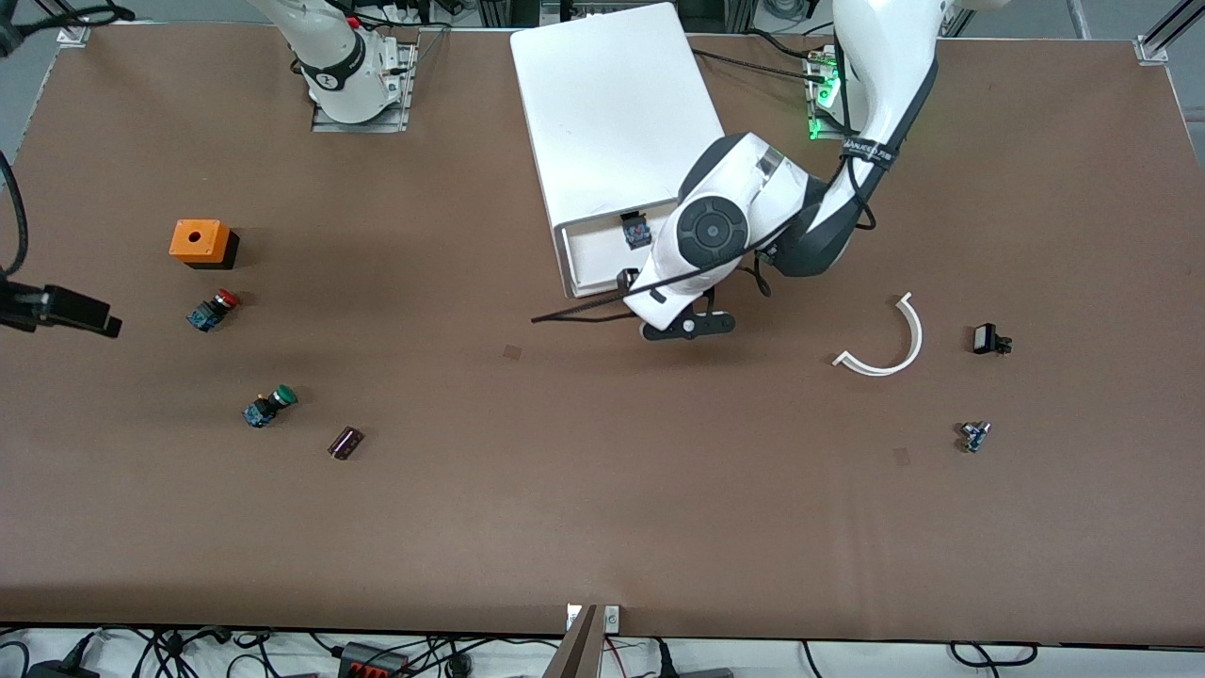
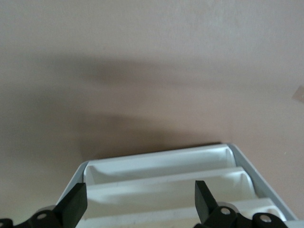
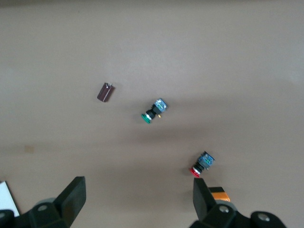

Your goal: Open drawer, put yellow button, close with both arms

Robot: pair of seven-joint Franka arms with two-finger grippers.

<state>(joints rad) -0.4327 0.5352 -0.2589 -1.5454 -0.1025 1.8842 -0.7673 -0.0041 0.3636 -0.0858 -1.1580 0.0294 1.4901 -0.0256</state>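
White drawer [image 2: 161, 178] front partly hidden by left gripper [image 2: 137, 202], fingers spread; right gripper [image 3: 137, 199] spread, moving.

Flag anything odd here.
The red button and green button lie tipped on their sides, and the white cabinet sits askew to the table edge. The left end effector is at the drawers, right end effector over the buttons.

Brown matte table [image 1: 602, 527] under even light, cable tangle [image 1: 377, 654] along its near edge.
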